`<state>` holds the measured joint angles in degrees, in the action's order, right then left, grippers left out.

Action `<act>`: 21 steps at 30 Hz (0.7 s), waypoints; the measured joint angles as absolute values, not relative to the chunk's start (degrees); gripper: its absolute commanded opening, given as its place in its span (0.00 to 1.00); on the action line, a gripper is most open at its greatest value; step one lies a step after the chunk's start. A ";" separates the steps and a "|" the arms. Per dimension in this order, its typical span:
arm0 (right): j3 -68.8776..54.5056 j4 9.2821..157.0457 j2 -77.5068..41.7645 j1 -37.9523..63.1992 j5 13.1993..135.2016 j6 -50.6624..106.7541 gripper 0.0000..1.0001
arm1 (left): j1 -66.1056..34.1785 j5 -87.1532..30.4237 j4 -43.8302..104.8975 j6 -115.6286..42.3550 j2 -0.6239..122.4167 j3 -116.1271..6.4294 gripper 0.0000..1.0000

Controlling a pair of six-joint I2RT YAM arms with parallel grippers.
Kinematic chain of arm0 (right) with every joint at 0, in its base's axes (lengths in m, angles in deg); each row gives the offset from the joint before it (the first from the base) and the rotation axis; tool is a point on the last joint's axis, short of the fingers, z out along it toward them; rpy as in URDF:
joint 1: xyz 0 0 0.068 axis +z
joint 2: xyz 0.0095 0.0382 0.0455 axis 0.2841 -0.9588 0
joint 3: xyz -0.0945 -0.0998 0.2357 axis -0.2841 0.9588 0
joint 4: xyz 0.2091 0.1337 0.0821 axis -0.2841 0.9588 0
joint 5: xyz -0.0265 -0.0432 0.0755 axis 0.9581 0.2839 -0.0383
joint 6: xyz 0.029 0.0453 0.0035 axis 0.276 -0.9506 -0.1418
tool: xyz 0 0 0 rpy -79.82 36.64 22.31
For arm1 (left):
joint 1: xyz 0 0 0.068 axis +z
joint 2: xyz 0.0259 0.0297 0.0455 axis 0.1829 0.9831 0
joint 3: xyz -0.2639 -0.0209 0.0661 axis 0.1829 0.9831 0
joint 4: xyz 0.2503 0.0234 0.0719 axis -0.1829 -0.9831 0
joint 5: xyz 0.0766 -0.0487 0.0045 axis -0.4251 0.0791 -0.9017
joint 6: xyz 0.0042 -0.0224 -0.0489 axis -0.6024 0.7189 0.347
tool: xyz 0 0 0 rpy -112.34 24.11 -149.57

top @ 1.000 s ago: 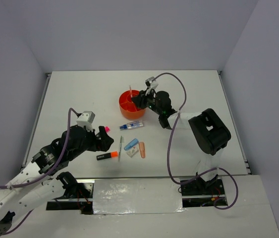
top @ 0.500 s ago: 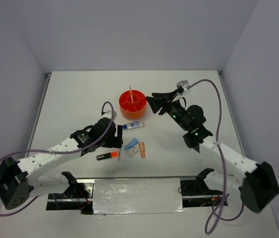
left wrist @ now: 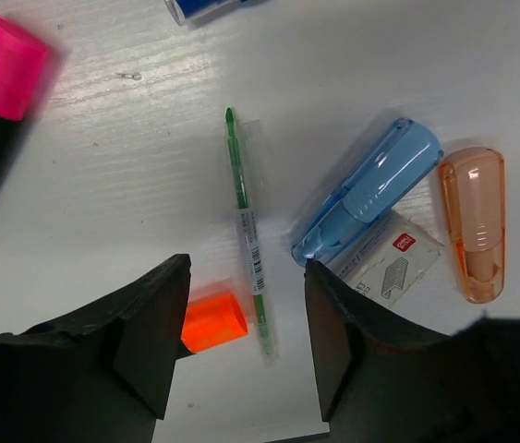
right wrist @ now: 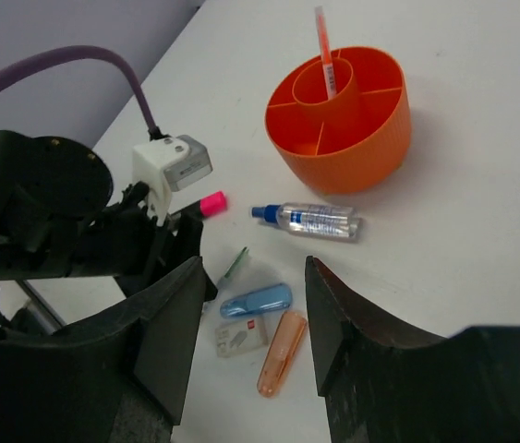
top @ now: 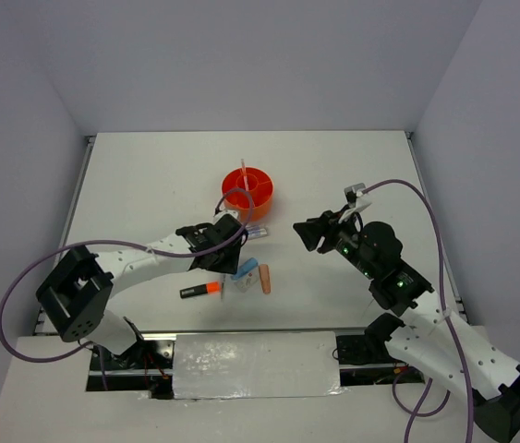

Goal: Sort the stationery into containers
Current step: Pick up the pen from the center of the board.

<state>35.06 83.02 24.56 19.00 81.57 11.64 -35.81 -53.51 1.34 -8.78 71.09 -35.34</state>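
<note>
Left hand (left wrist: 246,332) spread, hovering over thin green pen (left wrist: 245,226) on worktop (left wrist: 121,175). Lower straight, centre on barrel, clear of orange-capped highlighter (left wrist: 213,321). Right hand (right wrist: 252,323) spread, empty.

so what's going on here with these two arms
Two robot arms are sorting stationery into an orange tub, which holds one pen in its centre cup. The left gripper hovers open over a thin green pen on the table, apparently about to pick it up. The right gripper is open and empty, away from the tub. A blue-clear bottle, an orange-capped highlighter, a blue eraser and a salmon eraser lie unsorted.
</note>
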 measured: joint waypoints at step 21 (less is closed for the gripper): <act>36.26 86.01 25.78 19.09 76.85 9.54 0.55 | -38.37 -53.34 0.05 -5.91 78.66 -36.22 0.54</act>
<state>36.26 86.01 25.78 19.09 76.85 9.54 -38.37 -53.34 0.05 -5.91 78.66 -36.22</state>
